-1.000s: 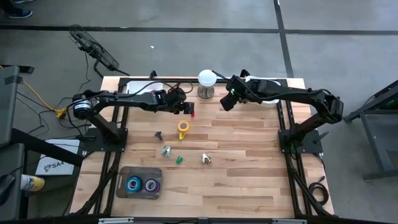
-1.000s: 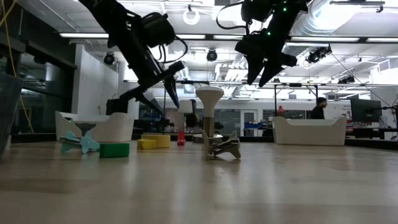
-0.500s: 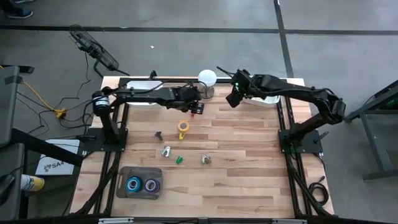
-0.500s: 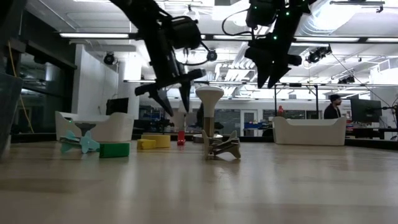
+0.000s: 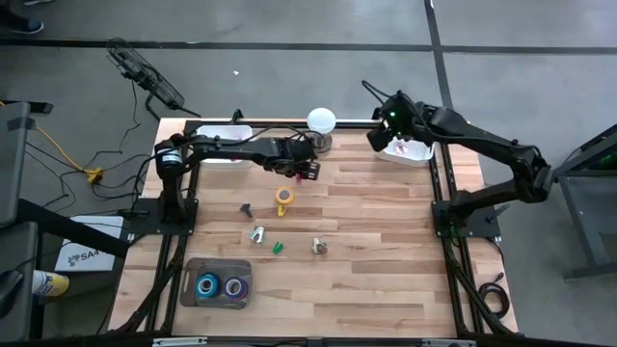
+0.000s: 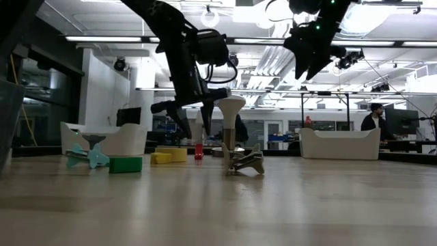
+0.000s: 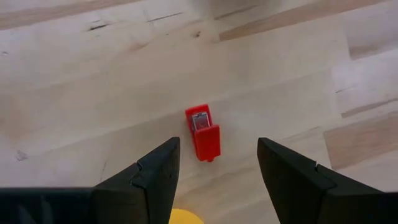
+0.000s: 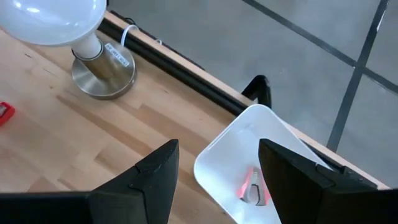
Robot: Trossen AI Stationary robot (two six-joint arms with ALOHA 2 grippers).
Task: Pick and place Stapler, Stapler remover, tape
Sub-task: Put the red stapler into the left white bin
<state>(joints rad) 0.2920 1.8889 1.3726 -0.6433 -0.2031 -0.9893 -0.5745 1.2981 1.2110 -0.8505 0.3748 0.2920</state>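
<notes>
Directly beneath the open, empty left tool [image 7: 214,171] lay the small red stapler [image 7: 203,132], long axis crosswise to the fingers; right tool [image 8: 217,177], open, hovered well apart.

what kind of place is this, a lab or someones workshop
Most likely a robotics lab in a large open hall. The butcher-block table carries two mounted arms, the floor around it is bare concrete, and the low view shows exposed ceiling ducts, strip lights and a person at desks far behind.
</notes>
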